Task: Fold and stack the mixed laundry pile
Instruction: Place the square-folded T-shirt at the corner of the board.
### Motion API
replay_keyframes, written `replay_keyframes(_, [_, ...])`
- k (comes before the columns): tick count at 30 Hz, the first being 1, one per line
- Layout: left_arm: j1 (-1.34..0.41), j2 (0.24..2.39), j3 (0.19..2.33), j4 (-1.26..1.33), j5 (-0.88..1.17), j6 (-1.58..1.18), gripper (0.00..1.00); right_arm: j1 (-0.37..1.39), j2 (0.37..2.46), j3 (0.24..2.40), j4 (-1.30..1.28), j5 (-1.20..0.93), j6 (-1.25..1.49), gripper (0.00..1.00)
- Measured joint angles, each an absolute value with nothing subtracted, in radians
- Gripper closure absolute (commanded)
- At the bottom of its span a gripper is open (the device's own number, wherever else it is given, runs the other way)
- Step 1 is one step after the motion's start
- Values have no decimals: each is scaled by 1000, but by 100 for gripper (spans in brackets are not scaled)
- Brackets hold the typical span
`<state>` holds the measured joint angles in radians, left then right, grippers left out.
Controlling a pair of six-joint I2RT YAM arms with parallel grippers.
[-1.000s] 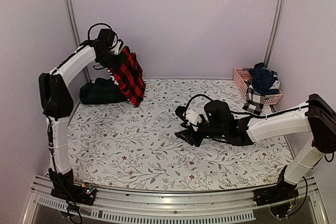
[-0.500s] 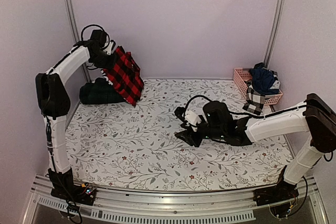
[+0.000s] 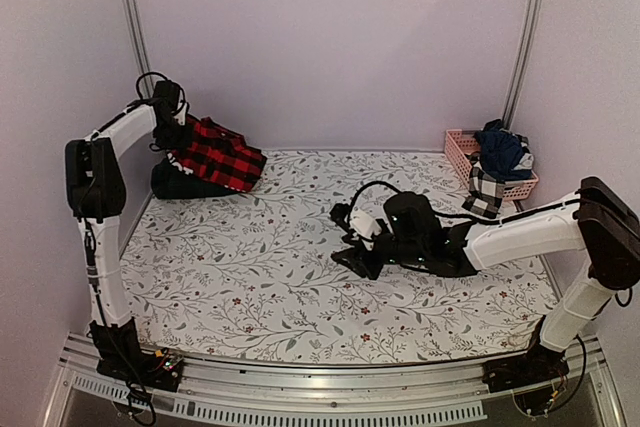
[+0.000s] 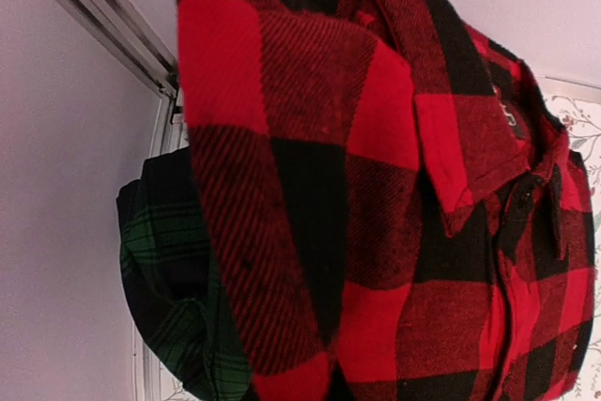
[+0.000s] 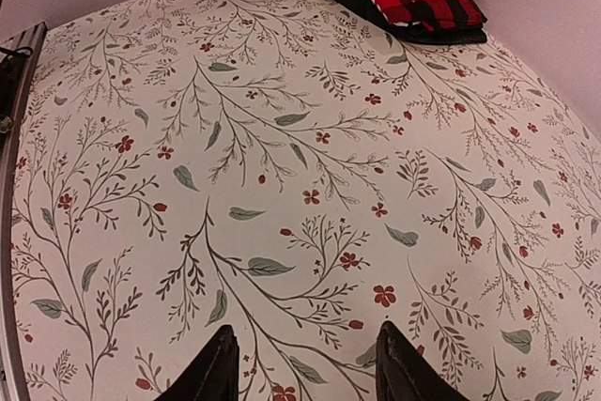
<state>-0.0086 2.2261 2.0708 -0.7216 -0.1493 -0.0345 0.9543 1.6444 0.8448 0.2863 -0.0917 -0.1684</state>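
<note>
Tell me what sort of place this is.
Likely a robot test booth: plain lilac walls, metal corner rails, a white leaf-patterned table cloth, a pink slatted plastic basket of clothes.

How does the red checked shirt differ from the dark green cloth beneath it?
The red checked shirt is bright with broad squares; the green tartan piece is dark with thin lines. The shirt lies on top, the tartan piece beneath. Both are plaid fabric.
</note>
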Motion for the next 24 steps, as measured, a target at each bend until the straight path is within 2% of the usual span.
replay_keyframes(6, [35, 2294, 2058, -672, -173, -37, 98, 954, 1660, 858, 285, -93, -168, 49])
replay_keyframes(8, [43, 2313, 2047, -661, -184, -39, 93, 954, 1660, 860, 285, -93, -168, 48])
replay_keyframes(11, [52, 2342, 2045, -647, -198, -47, 68, 954, 1660, 860, 284, -92, -168, 46])
replay_keyframes(16, [69, 2376, 2043, -631, -240, -62, 36, 941, 1660, 860, 284, -92, -162, 43])
replay_keyframes(20, [75, 2376, 2043, -625, -283, -71, 5, 919, 1656, 860, 281, -88, -149, 38])
replay_keyframes(21, [75, 2376, 2043, -625, -294, -65, 1, 913, 1652, 860, 277, -88, -146, 37])
replay_keyframes(24, [75, 2372, 2040, -625, -339, -75, 0, 889, 1635, 860, 270, -87, -134, 32])
